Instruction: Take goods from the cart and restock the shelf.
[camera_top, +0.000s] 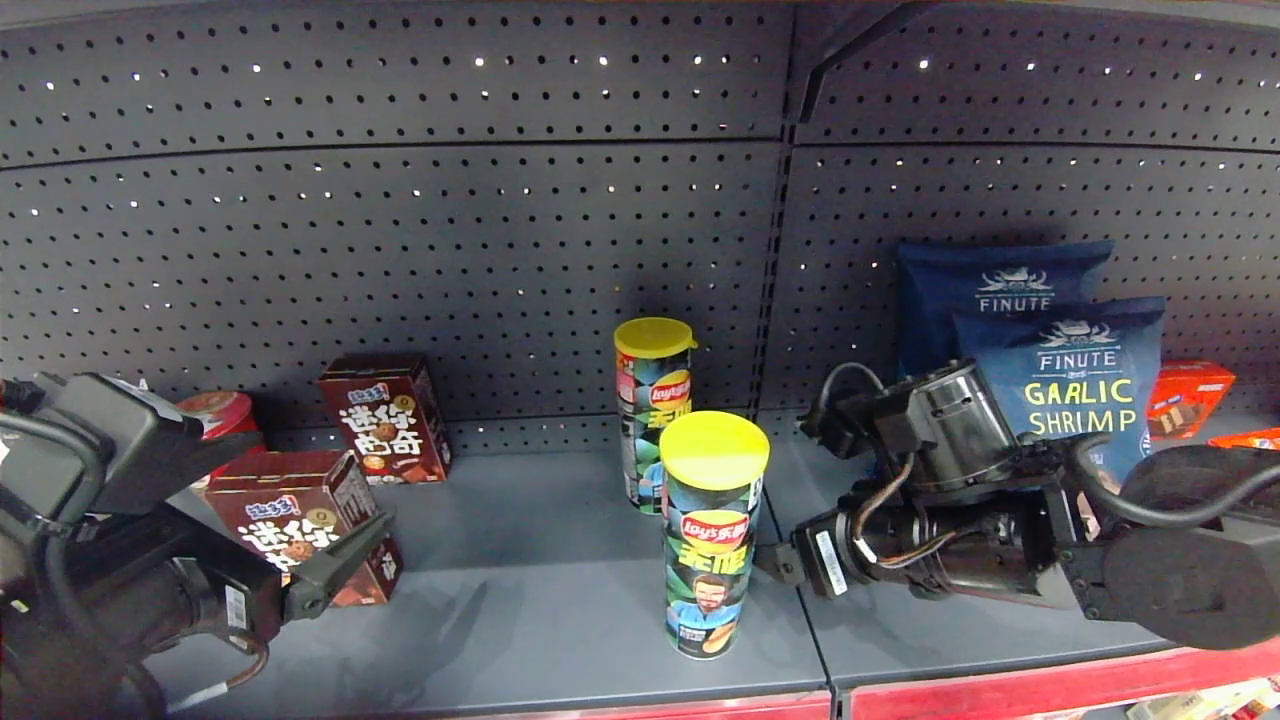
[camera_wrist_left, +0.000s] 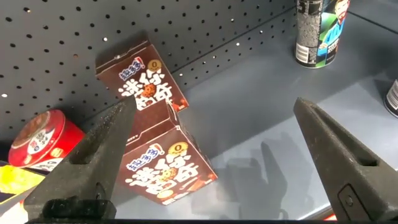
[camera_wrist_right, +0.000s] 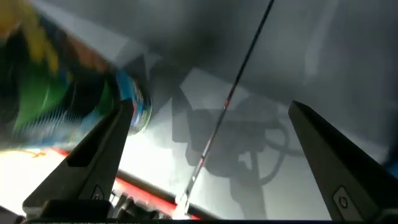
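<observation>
Trouble most likely around front can: upright on shelf, close to front edge, directly ahead of rear can, free of any grasp. Right gripper released and empty, jaws spread wide, low over shelf, just beside that can on robot's right side. Tall and narrow, so probably easy to topple. Any sideways sweep of nearer finger, or a slanted pull back, perhaps enough to knock it over, with rolling off front edge quite possible after that. Safer to draw straight away from can before lifting. Equally possible to push it back against rear can and upset both. Left gripper likewise released, holding nothing, close in front of two brown boxes. Careless turn of that arm likely to shove nearer box out of line or press it against red tin just behind. Cannot judge from here whether more goods wait in cart.
</observation>
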